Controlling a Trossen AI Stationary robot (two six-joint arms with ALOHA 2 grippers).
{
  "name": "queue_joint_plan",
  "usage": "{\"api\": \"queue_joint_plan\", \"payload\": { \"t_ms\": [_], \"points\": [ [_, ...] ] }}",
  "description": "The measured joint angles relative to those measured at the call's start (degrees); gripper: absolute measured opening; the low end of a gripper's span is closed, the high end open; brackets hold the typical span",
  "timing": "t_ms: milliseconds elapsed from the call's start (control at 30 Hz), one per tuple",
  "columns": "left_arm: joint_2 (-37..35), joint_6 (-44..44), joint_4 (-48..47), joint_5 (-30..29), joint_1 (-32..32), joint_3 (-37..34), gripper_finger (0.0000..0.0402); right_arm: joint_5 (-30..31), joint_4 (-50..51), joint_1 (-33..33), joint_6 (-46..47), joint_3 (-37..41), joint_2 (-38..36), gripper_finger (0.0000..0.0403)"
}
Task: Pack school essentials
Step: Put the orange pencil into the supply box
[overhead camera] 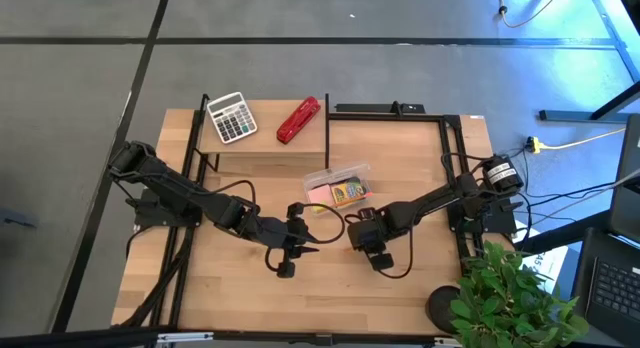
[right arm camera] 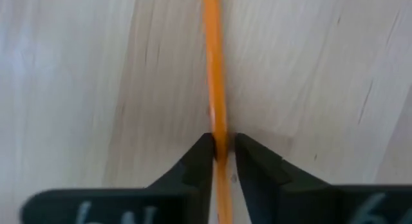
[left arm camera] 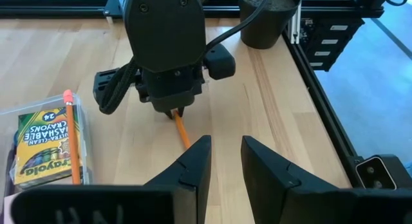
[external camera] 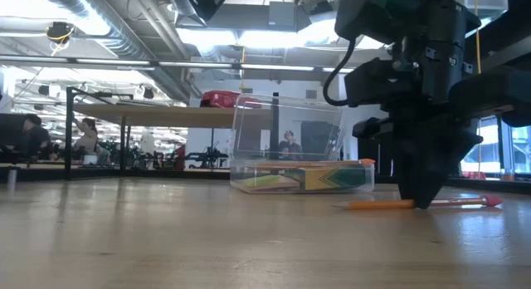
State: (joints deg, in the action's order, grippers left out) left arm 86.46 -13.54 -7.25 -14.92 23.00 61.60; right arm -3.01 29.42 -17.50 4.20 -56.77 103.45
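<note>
Lying flat on the bench [overhead camera: 240,288], the orange pencil [right arm camera: 214,89] has my right gripper [right arm camera: 219,154] clamped on it, both fingers pressed against its sides. Just beside it stands the clear box [external camera: 290,148] holding the yellow-green crayon box [left arm camera: 45,147] and a second pencil [left arm camera: 73,137]. My left gripper [left arm camera: 225,163] hovers near, fingers slightly apart, holding nothing.

Both arms [overhead camera: 190,193] matte black, boxy segmented links. Black cable loops from right wrist housing [left arm camera: 164,44]. Fingers [left arm camera: 193,169] dark, wedge-shaped, tapering to tips.
</note>
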Motion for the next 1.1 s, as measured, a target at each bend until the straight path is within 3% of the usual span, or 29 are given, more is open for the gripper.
{"api": "queue_joint_plan", "payload": {
  "t_ms": [233, 700, 1100],
  "points": [
    [0.0, 0.0, 0.0, 0.0, 0.0, 0.0, 0.0078, -0.3, -0.4, 0.0, -0.1, 0.0, 0.0, 0.0015],
    [0.0, 0.0, 0.0, -0.1, 0.0, 0.0, 0.0078, -0.8, -0.8, 0.0, 0.0, -0.8, -0.1, 0.0019],
    [0.0, 0.0, 0.0, -0.1, 0.0, 0.0, 0.0078, -4.4, 4.6, 1.7, -2.3, -6.9, 0.1, 0.002]
  ]
}}
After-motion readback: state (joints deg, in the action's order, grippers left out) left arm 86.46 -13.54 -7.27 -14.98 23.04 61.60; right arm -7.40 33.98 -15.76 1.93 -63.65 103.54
